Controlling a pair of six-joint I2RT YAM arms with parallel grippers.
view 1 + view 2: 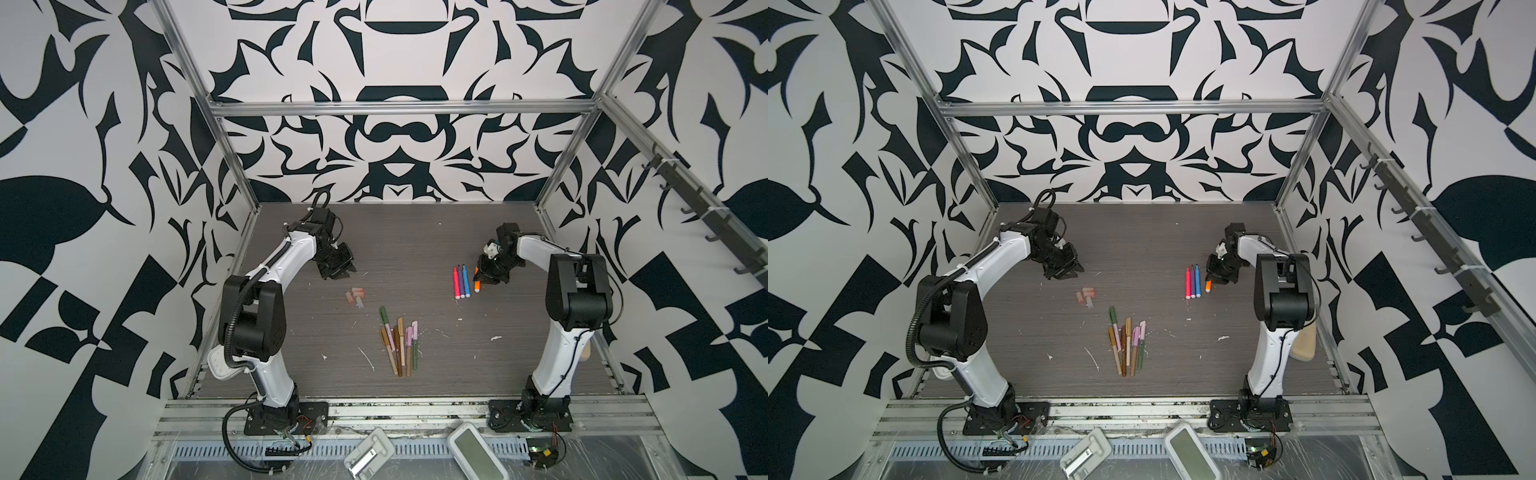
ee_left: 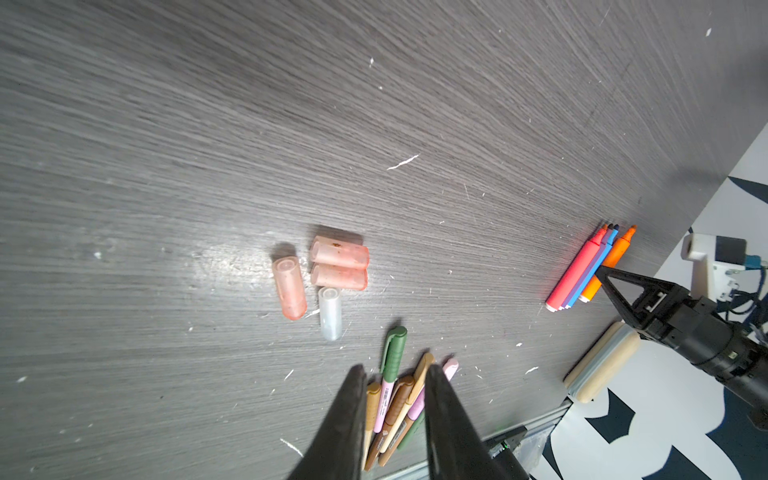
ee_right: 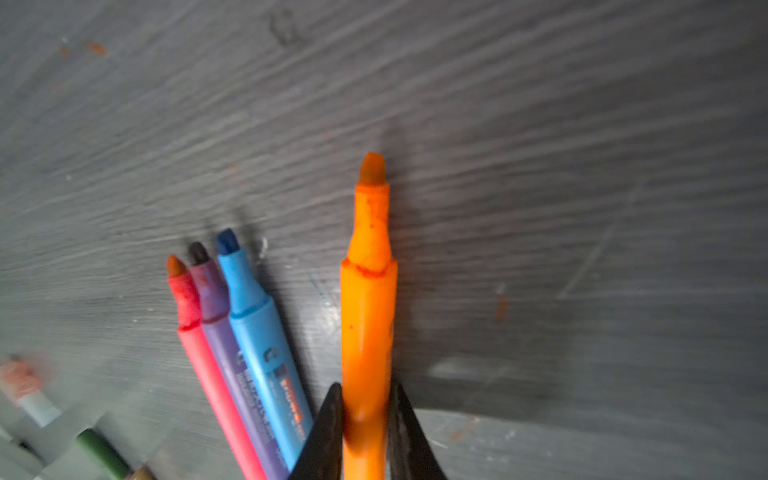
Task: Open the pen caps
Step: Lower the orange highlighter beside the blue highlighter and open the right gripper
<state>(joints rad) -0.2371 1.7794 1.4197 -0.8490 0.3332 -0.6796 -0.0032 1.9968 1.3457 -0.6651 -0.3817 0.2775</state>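
four loose caps (image 2: 338, 264), four bare pens (image 3: 249, 316)

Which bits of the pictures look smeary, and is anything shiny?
Right wrist view: orange pen fairly sharp, table around it streaky and blurred. Left wrist view: a pale glare patch on the table beside the loose caps.

4 caps (image 1: 355, 296) left of pen pile (image 1: 399, 345)

Robot lab test cell, aluminium frame (image 1: 399, 109), black-and-white patterned walls (image 1: 399, 50), two arms (image 1: 286, 253) bolted to a rail (image 1: 407, 409), grey tabletop (image 1: 415, 232)
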